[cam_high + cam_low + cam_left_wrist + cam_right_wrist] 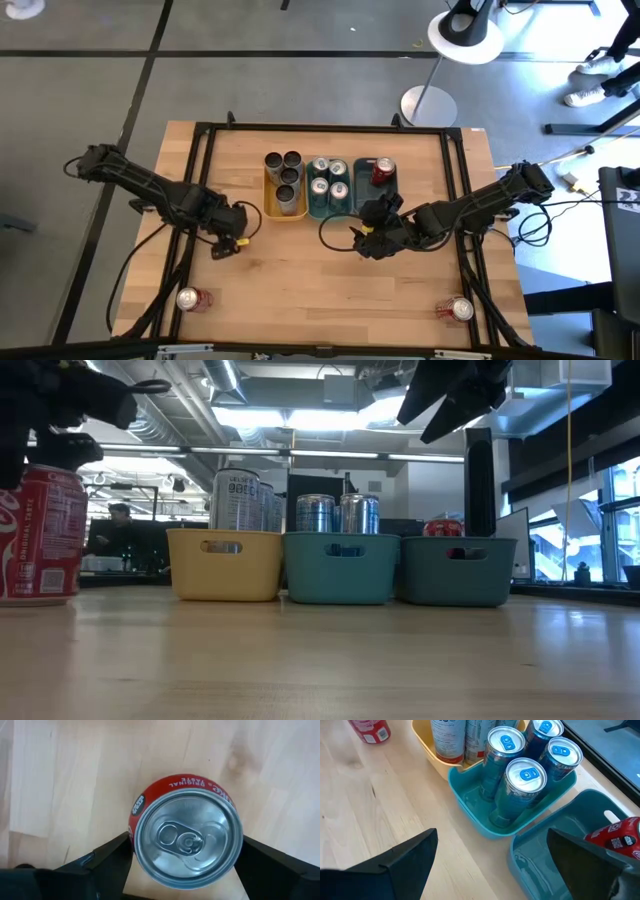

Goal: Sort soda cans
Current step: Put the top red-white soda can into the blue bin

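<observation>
A red soda can stands upright on the bare wood, seen from straight above in the left wrist view. My left gripper points down over it, open, one finger on either side of its silver top. In the low view that gripper sits just above the can. In the high view the gripper hides the can. My right gripper hovers open near the trays, empty. Two more red cans stand near the front edge.
Three trays stand in a row at the table's far middle. The yellow one holds silver-grey cans, the teal one holds several silver-teal cans, and the dark one holds one red can. Bare wood lies between the trays and the front edge.
</observation>
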Controlling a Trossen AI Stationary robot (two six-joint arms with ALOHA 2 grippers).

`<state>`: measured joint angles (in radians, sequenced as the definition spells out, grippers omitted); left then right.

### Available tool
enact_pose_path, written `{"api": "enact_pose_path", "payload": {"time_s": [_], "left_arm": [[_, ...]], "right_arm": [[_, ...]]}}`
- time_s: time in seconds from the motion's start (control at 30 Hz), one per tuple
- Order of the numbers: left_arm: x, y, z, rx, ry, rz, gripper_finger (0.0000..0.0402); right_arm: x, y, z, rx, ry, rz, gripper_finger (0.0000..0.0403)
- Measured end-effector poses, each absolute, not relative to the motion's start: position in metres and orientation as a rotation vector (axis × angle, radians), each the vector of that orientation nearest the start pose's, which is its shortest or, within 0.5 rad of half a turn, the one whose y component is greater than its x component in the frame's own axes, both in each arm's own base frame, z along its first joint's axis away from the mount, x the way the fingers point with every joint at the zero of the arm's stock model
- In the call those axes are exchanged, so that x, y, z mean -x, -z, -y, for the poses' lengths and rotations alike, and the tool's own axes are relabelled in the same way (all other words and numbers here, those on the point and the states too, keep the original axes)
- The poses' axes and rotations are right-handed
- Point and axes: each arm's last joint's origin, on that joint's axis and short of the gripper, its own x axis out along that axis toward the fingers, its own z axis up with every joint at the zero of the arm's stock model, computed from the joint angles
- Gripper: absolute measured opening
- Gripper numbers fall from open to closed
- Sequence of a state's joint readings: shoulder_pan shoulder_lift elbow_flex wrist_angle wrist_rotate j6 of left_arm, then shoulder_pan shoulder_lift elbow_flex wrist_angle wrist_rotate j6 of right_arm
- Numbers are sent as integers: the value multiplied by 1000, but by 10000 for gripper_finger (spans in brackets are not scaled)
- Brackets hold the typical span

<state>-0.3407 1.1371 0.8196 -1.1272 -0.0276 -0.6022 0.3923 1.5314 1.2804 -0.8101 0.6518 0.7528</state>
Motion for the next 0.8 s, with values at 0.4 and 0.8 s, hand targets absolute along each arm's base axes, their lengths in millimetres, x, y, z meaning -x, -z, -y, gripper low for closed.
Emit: {"api": "enact_pose_path", "payload": {"time_s": [0.4, 0.8], "left_arm": [[-175, -227, 58, 286, -163, -1352, 306], [-181, -226, 55, 290, -160, -1311, 306]], "right_arm": [[-289, -285, -101, -163, 551, -764, 376], [-289, -285, -101, -160, 558, -758, 376]]}}
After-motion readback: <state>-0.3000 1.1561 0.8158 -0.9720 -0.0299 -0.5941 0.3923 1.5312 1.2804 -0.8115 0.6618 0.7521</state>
